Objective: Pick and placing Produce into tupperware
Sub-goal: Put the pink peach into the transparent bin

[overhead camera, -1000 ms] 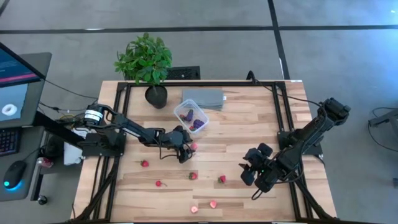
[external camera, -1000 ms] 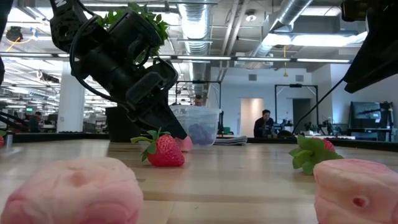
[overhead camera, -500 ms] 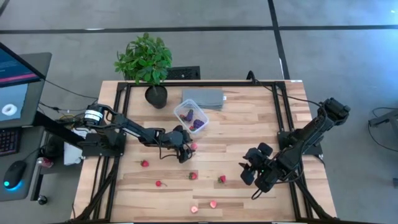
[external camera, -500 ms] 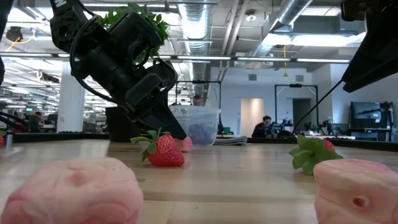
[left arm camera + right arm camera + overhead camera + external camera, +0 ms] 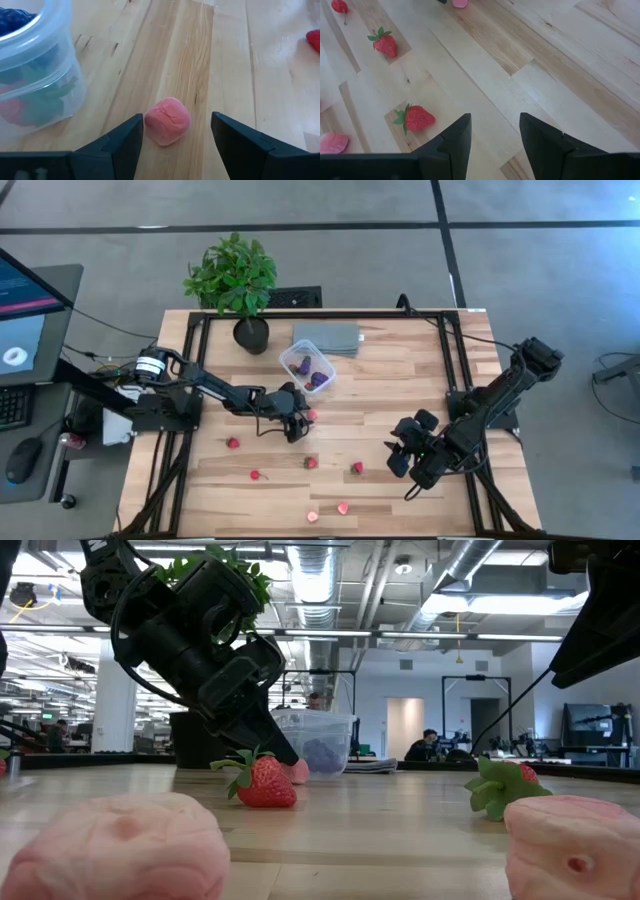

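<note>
Left gripper (image 5: pixel 175 132), fingers apart around a matte pink round toy fruit (image 5: pixel 167 120) beside the clear plastic tupperware (image 5: pixel 35 75), frame center; right gripper (image 5: pixel 492 131) open, empty.

The table (image 5: pixel 380 390) is pale blond wood in lengthwise planks with darker tan streaks, framed by black rails. Both arms are matt black, and so are the left gripper (image 5: pixel 175 137) and the right gripper (image 5: pixel 492 132). Between the left gripper's fingers sits a salmon-pink piece (image 5: pixel 167 120) with a faintly creased surface. The tupperware (image 5: pixel 307 367) is clear, showing dark purple-blue inside with some red and green. Two strawberries (image 5: pixel 415 118) nearer the right arm are bright red with green leafy caps. At the near edge lie two pale pink pieces (image 5: pixel 110 845). The slab (image 5: pixel 327 338) is flat grey. The plant (image 5: pixel 232 276) is leafy green in a black pot.
</note>
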Controlling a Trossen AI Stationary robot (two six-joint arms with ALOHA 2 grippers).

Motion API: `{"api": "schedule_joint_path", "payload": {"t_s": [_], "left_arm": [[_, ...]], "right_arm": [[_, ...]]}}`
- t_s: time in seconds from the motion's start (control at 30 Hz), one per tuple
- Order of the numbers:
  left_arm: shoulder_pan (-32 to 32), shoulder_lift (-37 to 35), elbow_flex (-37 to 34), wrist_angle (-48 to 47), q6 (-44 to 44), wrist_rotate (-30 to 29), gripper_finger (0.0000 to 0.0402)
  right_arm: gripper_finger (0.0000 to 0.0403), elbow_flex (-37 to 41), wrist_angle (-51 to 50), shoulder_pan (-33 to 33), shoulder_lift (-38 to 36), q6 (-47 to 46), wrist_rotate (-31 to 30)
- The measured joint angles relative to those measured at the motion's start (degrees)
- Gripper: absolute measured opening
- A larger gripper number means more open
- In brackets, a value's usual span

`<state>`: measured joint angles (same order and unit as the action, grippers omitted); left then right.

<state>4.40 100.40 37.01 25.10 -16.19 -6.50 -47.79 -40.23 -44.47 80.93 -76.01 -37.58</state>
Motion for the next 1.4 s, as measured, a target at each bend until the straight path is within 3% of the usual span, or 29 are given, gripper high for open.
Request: {"api": "schedule_joint_path", "payload": {"t_s": [0.6, 0.9, 1.4], "left_arm": [[0.0, 0.1, 0.0, -0.4, -0.9, -0.7, 0.0227], [0.2, 6.4, 4.9, 0.4, -2.0, 1.1, 0.0227], [-0.2, 6.2, 5.0, -1.9, -0.4, 2.6, 0.0227]], "right_arm": [[0.0188, 0.0, 0.1, 0.0, 0.0, 0.0, 0.0], [0.0187, 0.0, 0.5, 0.0, 0.0, -0.5, 0.3], [0.0184, 0.0, 0.3, -0.8, 0.0, -0.5, 1.0]]}}
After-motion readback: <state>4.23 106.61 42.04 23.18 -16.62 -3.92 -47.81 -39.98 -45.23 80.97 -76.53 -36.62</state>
